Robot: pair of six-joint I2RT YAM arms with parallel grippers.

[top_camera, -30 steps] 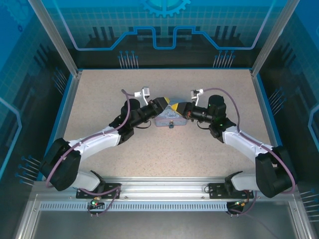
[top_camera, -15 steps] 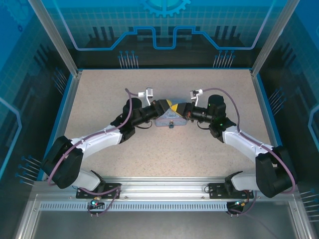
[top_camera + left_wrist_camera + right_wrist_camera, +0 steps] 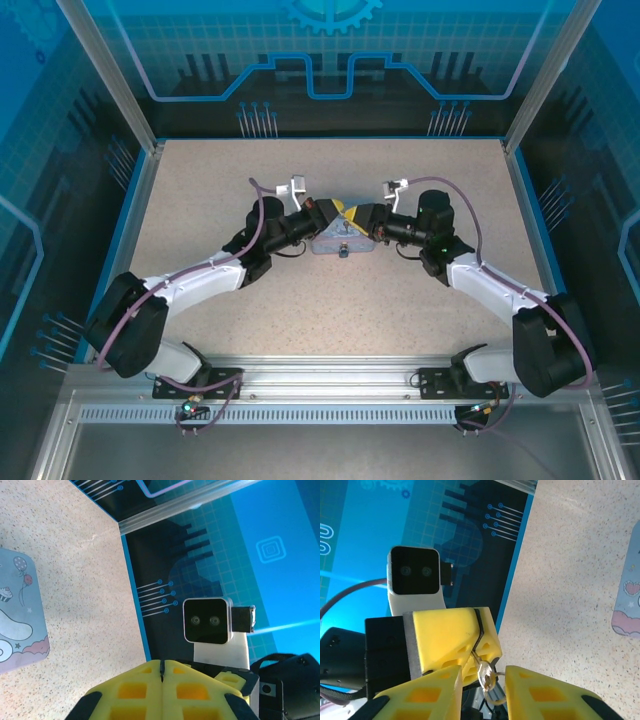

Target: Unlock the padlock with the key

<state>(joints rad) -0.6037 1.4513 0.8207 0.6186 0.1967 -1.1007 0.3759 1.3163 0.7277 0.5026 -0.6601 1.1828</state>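
Clearly shut: left gripper (image 3: 476,647) had its yellow fingers (image 3: 135,690) pressed flat together, no gap along the seam. From the right wrist view a thin metal strip ran up into that seam. Took it for the key (image 3: 485,675); its pale brassy round end with a dark hole hung just below the fingertips. A fine wire loop (image 3: 495,698) dangled under the round end; could not tell whether ring or shackle.

Right gripper (image 3: 482,671) stood spread, one finger on each side of the key's round end. Contact with the key could not be judged.

Both grippers met tip to tip at mid-table, each wrist's camera facing the other: left wrist camera (image 3: 415,577), right wrist camera (image 3: 207,621).

Key sat above the middle of the pale tin box (image 3: 340,240), which lay flat on the speckled table (image 3: 300,310), its printed lid up.

Small dark lump (image 3: 343,250) showed at the tin's near edge; too small to say whether it was the padlock.
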